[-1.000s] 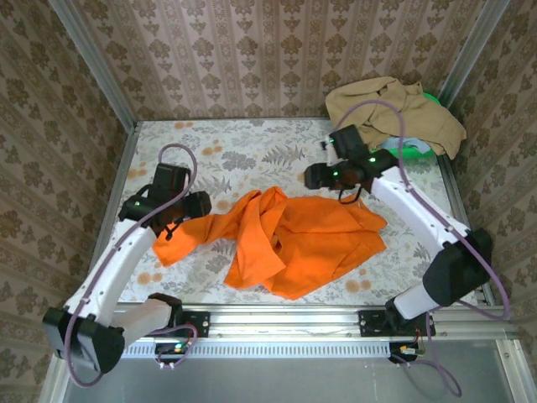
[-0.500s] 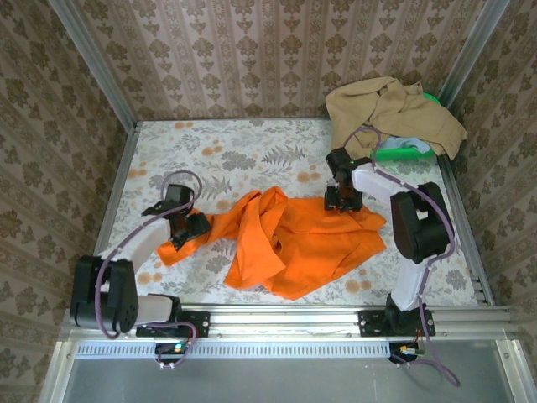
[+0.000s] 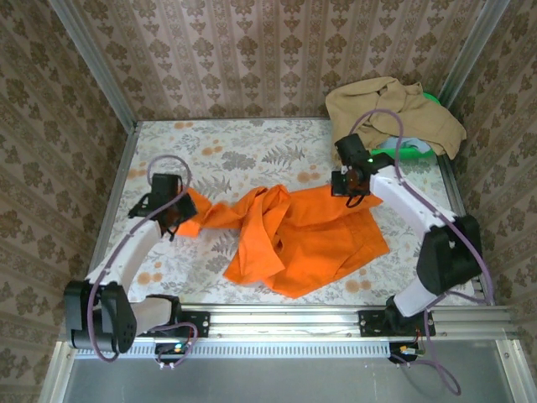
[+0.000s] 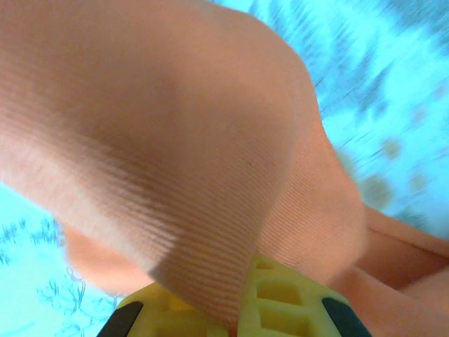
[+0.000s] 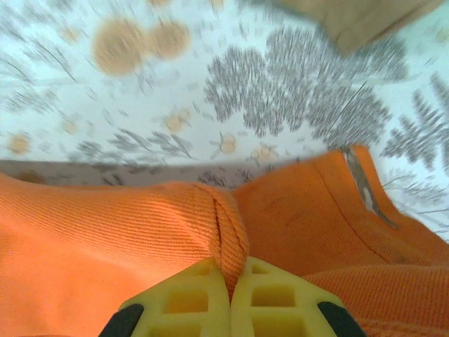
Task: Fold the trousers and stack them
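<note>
Your orange trousers [image 3: 294, 235] lie crumpled near the middle of the flowery table [image 3: 235, 151], a bit toward 4 o'clock in the top view. A thin strip of them runs out toward 9 o'clock, and the wide part spreads toward 3 o'clock.

The left gripper [image 3: 178, 217] sits at the 9 o'clock end of that strip. In its wrist view, the yellow fingers [image 4: 284, 309] are squeezed tight on a fold of orange cloth, which bulges up over them.

The right gripper [image 3: 351, 190] is at the top edge of the wide part, near 1 o'clock. Its pads [image 5: 273, 298] are pressed together with a small ridge of orange cloth pinched between them.

Farther out, in the 1 o'clock corner, a tan cloth [image 3: 394, 113] is heaped up, with a green rim [image 3: 409, 152] peeking out below it.
</note>
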You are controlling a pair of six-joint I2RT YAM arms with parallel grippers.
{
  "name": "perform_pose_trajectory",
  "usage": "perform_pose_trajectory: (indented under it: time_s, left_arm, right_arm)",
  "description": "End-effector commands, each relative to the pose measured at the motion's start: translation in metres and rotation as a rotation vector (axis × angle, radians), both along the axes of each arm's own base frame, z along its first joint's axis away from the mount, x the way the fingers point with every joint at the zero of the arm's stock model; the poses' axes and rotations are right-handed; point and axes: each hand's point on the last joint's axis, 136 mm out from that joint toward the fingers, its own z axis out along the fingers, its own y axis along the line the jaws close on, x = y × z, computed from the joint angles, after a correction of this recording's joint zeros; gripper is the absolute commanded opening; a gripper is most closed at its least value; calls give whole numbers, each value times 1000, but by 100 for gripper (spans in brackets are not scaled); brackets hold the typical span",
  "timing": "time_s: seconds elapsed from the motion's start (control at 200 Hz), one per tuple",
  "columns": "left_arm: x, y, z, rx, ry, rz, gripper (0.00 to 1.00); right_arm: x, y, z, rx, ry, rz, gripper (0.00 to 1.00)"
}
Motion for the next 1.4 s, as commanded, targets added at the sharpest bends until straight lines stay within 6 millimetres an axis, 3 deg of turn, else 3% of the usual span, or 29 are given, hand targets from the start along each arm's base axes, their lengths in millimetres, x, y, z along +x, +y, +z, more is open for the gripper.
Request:
perform_pose_trajectory:
  time_s: [0.0,0.13,0.275,0.36,0.56,0.6,0.61,0.63,0.655,0.665,0.695,0.745,0.775,0.89,0.965,1.05,1.13,1.21,1.27,1.31,1.36,1.395]
  left_arm:
    - [19,18,56,58,-122,17,0]
    - [51,26,101,64,-243,29,0]
    - [96,38,127,116,-351,12,0]
    - [126,50,121,137,-349,12,0]
    - [193,66,78,141,-328,34,0]
    - [205,66,73,112,-334,32,0]
    - [208,66,71,103,-328,29,6]
    - [213,67,68,84,-315,29,27]
    - [218,69,64,61,-291,29,61]
    - [219,69,63,54,-282,29,70]
    - [221,72,57,37,-237,35,83]
    - [219,75,56,28,-185,50,92]
    - [214,74,60,24,-179,57,99]
    - [172,65,86,-3,-187,116,100]
    - [131,36,85,-55,-135,97,95]
    - [72,-14,56,-68,-27,0,92]
    - [9,-40,17,-48,92,-9,89]
    - [-49,-54,-25,-84,207,33,85]
    - [-86,-62,-44,-113,260,55,81]
    - [-105,-66,-54,-113,272,60,78]
    - [-123,-56,-61,-55,280,91,77]
    - [-134,-50,-66,-17,296,110,77]
  right_arm:
    - [7,-22,44,-71,-116,-51,0]
    - [27,-21,68,-64,-178,-48,0]
    - [65,-22,81,-61,-231,-70,0]
    - [92,-22,73,-50,-211,-75,0]
    - [151,-17,41,-34,-149,-82,0]
    - [162,-16,39,-29,-141,-84,19]
    - [164,-15,38,-30,-138,-81,24]
    - [167,-14,38,-31,-133,-78,32]
    - [169,-14,37,-41,-121,-75,42]
    - [170,-13,40,-43,-124,-76,44]
    - [170,-14,46,-53,-126,-80,49]
    - [168,-12,59,-59,-145,-72,53]
    - [165,-9,69,-53,-165,-63,55]
    - [136,5,95,-55,-215,-24,57]
    - [106,26,101,-52,-245,30,58]
    - [69,40,91,-46,-240,68,58]
    - [38,44,79,-16,-233,76,58]
    - [14,42,67,20,-225,68,58]
    - [-1,37,58,27,-214,57,58]
    - [-9,33,55,27,-210,56,58]
    - [-15,29,45,14,-190,55,58]
    - [-21,26,55,25,-215,50,58]
